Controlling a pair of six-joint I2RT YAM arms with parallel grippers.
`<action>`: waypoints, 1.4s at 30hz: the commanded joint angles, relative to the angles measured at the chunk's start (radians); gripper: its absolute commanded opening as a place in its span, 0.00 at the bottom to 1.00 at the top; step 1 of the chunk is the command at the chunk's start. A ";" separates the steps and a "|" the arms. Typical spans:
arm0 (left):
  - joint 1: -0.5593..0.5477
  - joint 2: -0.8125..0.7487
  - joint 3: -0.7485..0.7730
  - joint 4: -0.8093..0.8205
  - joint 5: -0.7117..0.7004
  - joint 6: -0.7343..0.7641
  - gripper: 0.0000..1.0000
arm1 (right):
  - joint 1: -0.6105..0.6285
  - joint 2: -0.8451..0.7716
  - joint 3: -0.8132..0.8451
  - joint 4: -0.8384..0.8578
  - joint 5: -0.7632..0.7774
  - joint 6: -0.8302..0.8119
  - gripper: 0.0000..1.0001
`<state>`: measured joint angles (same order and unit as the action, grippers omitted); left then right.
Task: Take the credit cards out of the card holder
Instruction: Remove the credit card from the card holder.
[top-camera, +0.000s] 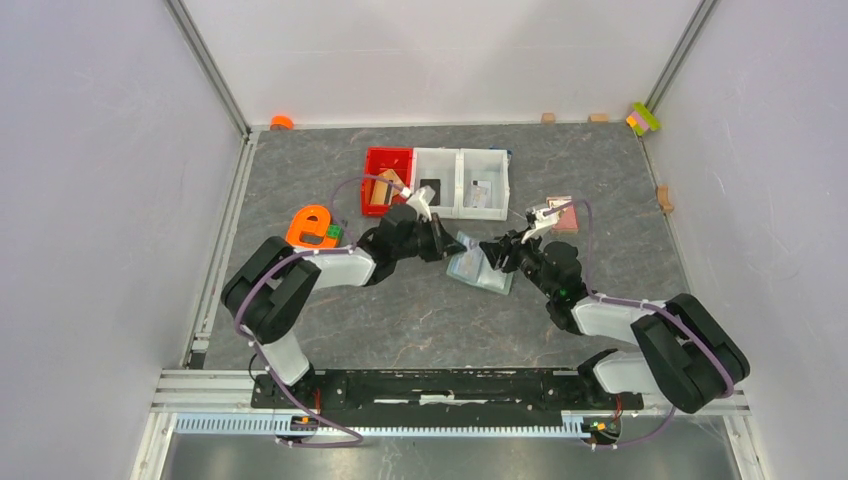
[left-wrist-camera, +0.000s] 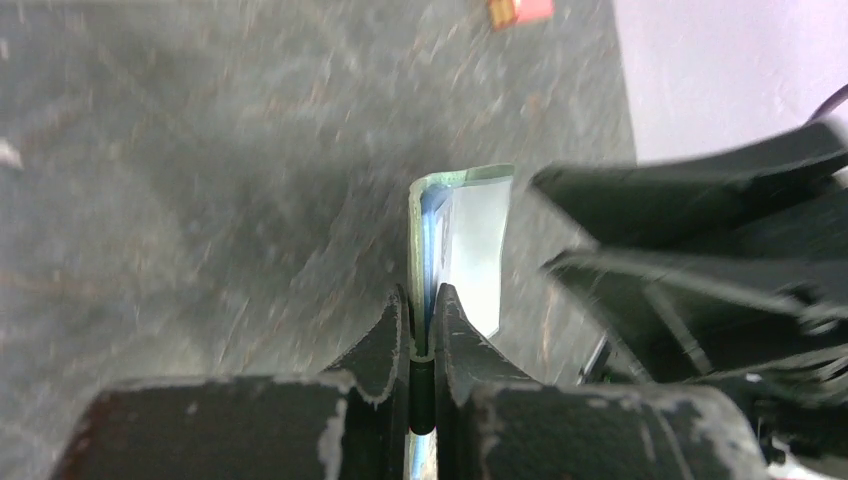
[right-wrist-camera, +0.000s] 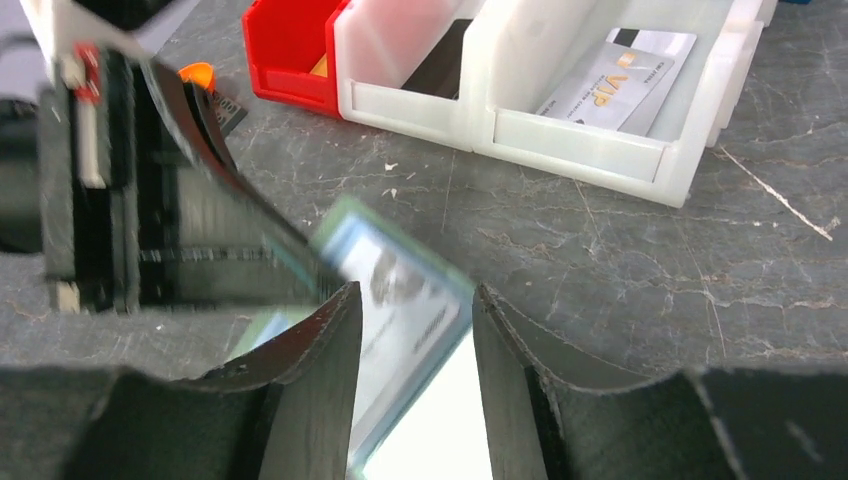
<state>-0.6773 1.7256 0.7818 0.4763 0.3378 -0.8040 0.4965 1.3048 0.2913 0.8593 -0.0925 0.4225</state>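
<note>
**Brace the holder, then draw the card straight out**

Above the grey surface (top-camera: 400, 310), in front of the white bin (top-camera: 458, 212), the card holder (top-camera: 478, 265) is held between your two arms. Your left end effector (left-wrist-camera: 422, 305) is pinched shut on its edge. Your right end effector (top-camera: 497, 250) stands part-open, jaws astride the pale credit card (right-wrist-camera: 400, 290) and gripping nothing. Close on the card alone, not the pocket wall, then pull along the pocket's line.
</note>
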 joint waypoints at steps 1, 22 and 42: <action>-0.002 0.027 0.097 0.087 -0.152 0.055 0.02 | -0.002 0.026 -0.054 0.167 0.019 -0.010 0.49; 0.033 0.131 -0.051 0.566 0.061 -0.057 0.02 | -0.057 0.099 -0.090 0.300 -0.095 0.107 0.53; 0.075 0.119 -0.103 0.891 0.208 -0.185 0.02 | -0.143 0.213 -0.107 0.548 -0.289 0.291 0.46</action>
<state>-0.6014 1.8992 0.6796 1.2255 0.4850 -0.9680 0.3683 1.4918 0.2012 1.2407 -0.3111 0.6533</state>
